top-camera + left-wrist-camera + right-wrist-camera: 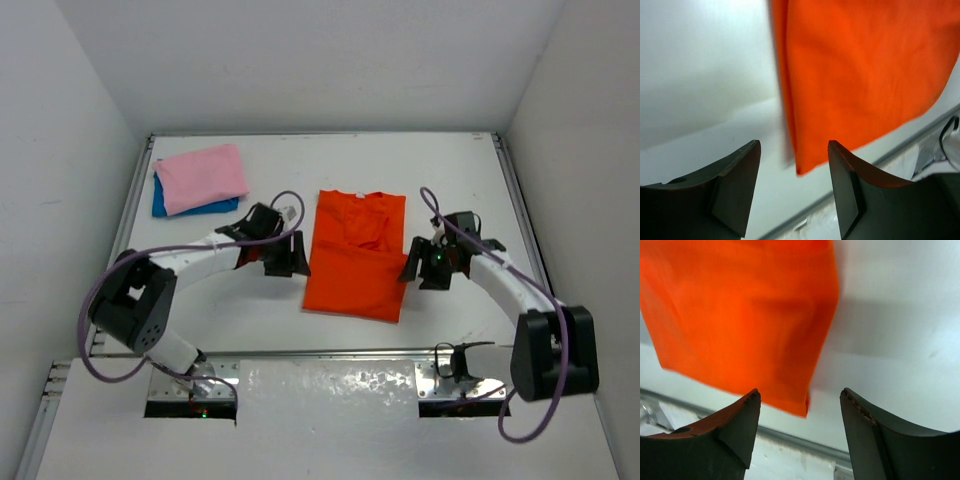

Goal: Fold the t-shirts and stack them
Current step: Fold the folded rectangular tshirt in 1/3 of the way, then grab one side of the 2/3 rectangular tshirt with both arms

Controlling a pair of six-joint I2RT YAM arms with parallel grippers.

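The orange-red t-shirt [355, 255] lies partly folded in the middle of the white table, its near corners showing in both wrist views [860, 70] [740, 315]. A folded pink t-shirt [202, 178] rests on a folded blue t-shirt [190, 207] at the back left. My left gripper [288, 262] hovers just left of the orange shirt, open, nothing between its fingers [794, 150]. My right gripper [418, 270] hovers just right of the shirt, also open and empty [800, 397].
White walls enclose the table on three sides. A metal rail [330, 353] runs along the near edge by the arm bases. Cables loop from both arms.
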